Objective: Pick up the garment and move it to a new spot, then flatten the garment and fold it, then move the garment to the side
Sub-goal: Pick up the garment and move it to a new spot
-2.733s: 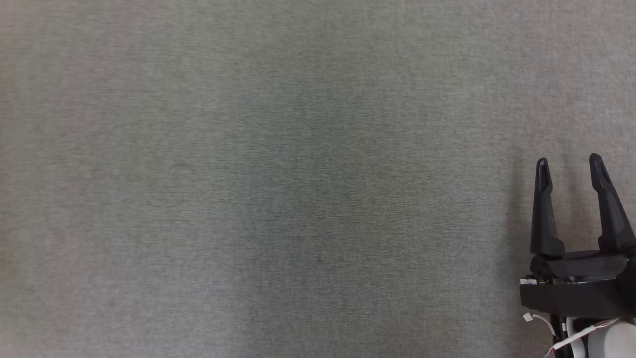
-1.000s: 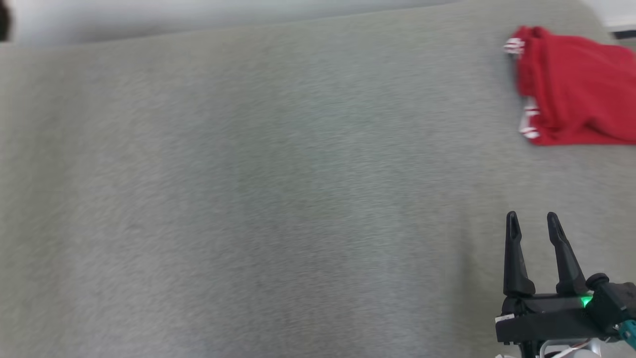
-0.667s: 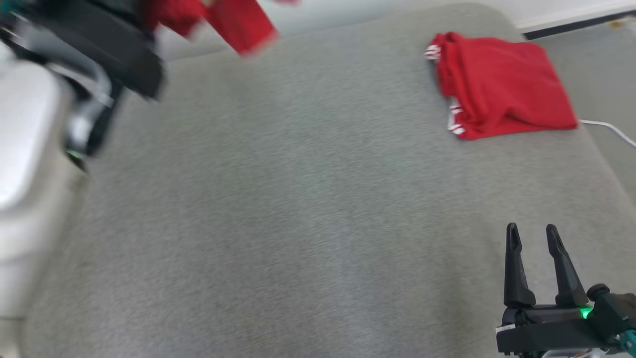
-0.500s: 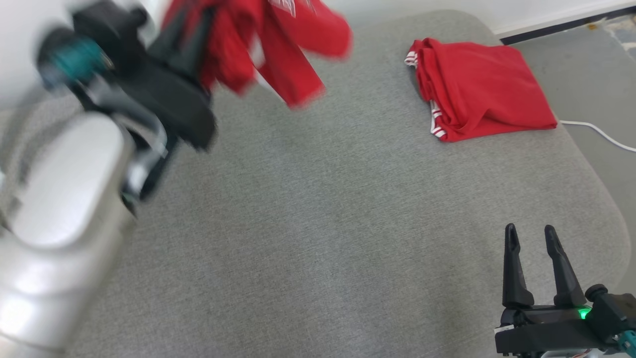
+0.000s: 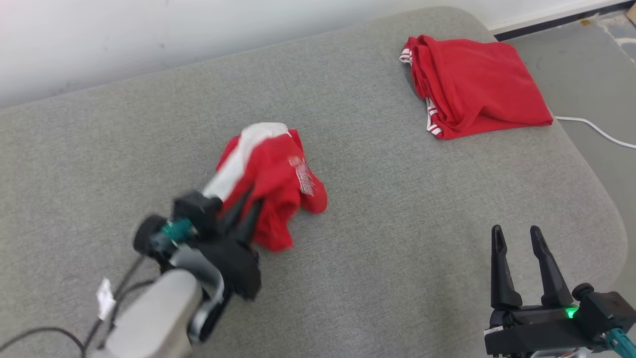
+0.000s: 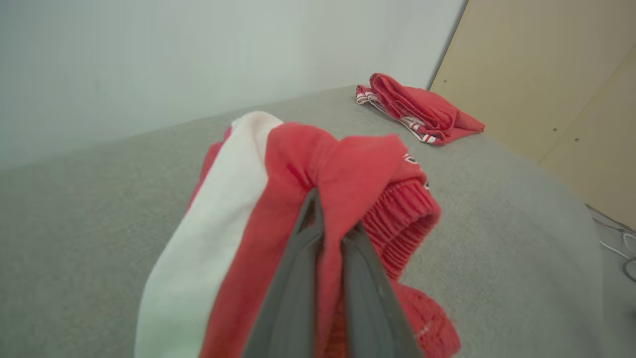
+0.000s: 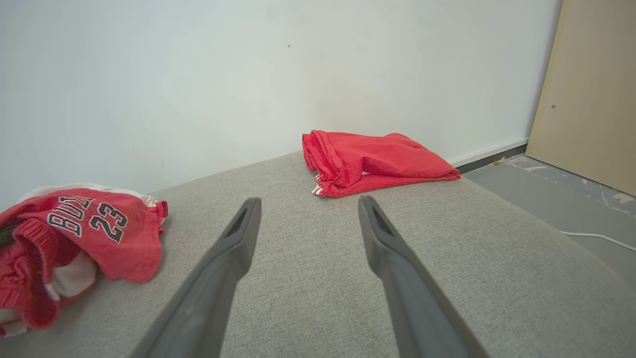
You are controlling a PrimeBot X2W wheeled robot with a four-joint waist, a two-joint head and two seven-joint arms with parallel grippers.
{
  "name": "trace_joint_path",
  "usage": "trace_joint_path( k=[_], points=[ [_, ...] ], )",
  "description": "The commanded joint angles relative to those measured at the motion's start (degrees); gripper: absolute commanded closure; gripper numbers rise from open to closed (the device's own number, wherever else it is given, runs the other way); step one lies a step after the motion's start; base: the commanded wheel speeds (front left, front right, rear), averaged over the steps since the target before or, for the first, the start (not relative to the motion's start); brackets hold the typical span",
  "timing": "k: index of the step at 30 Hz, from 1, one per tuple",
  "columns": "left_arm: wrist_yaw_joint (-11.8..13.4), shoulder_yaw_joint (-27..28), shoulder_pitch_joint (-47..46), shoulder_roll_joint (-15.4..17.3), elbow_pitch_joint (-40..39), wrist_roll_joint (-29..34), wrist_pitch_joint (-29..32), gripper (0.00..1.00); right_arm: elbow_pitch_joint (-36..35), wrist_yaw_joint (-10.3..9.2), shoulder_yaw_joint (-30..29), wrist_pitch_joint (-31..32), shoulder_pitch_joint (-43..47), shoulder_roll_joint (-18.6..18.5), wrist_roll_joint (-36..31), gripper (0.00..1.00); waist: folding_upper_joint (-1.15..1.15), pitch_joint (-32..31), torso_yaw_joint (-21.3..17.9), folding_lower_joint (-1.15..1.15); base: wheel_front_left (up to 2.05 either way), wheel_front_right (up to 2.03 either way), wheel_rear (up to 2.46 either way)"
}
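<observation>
The garment (image 5: pixel 278 174) is a bunched pair of red shorts with a white stripe, left of the middle of the grey padded surface (image 5: pixel 397 209). My left gripper (image 5: pixel 244 206) is shut on a fold of it. In the left wrist view the red cloth (image 6: pixel 343 164) wraps over the two closed fingers (image 6: pixel 293 278). In the right wrist view the garment (image 7: pixel 94 223) shows printed lettering and its lower part touches the surface. My right gripper (image 5: pixel 516 229) stands open and empty at the lower right, well apart from the garment, its fingers (image 7: pixel 223 258) spread wide.
A second red garment (image 5: pixel 477 84) lies folded at the far right corner of the surface, also seen as the folded garment (image 7: pixel 372 161). Beyond the rounded right edge are the floor, a white cable (image 5: pixel 596 130) and a beige panel (image 6: pixel 546 74). A white wall backs the surface.
The head camera has swung, bringing the far edge and folded garment into view. My left arm has come down from the upper left with the garment to the middle. The right gripper stays open.
</observation>
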Motion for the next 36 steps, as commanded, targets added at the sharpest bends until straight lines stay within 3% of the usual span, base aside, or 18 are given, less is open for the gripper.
trace_joint_path(
  k=[1, 3, 4, 10, 16, 29, 36],
  points=[
    [-0.3, -0.5, 0.9, -0.4, 0.8, 0.6, -0.6, 1.0, 0.2, 0.01, 0.2, 0.0, -0.2, 0.0, 0.3, 0.0, 0.0, -0.1, 0.3, 0.0, 0.0, 0.0, 0.0],
    [-0.4, -1.4, 1.5, -1.5, 1.8, 1.4, -1.1, 0.42, 0.6, 0.01, 0.2, 0.0, -0.2, 0.0, 0.0, 0.0, 0.0, -0.6, 0.8, 0.0, 0.0, 0.0, 0.0],
    [-0.6, -1.6, 1.6, -2.0, 2.1, 1.6, -1.3, 0.0, 0.7, 0.01, 0.3, 0.0, -0.1, 0.0, -0.2, 0.0, 0.0, -0.9, 1.1, 0.0, 0.0, 0.0, 0.0],
    [0.2, 1.2, 1.9, -3.6, 0.5, 2.8, -2.5, 0.0, 1.3, 0.01, 0.0, 0.0, 1.0, 0.0, -1.3, 0.0, 0.0, -4.1, 3.9, 0.0, 0.0, 0.0, 0.0],
    [1.8, 8.9, 6.7, -2.6, -7.3, 6.6, -2.5, 0.0, 0.8, 0.01, -0.4, -0.1, 2.2, 0.0, -2.9, 0.0, 0.0, -7.3, 7.8, 0.0, 0.0, 0.0, 0.0],
    [3.7, 26.0, 23.8, 0.8, -19.1, 13.9, -2.5, 0.0, 0.4, 0.01, 0.1, 0.0, 4.2, 0.0, -4.8, 0.0, 0.0, -12.3, 15.2, 0.0, 0.0, 0.0, 0.0],
    [3.7, 32.8, 33.0, -0.6, -23.2, 16.3, -2.6, 0.0, 0.4, 0.01, 0.2, 0.0, 5.2, 0.0, -5.0, 0.0, 0.0, -13.0, 17.6, 0.0, 0.0, 0.0, 0.0]
  ],
)
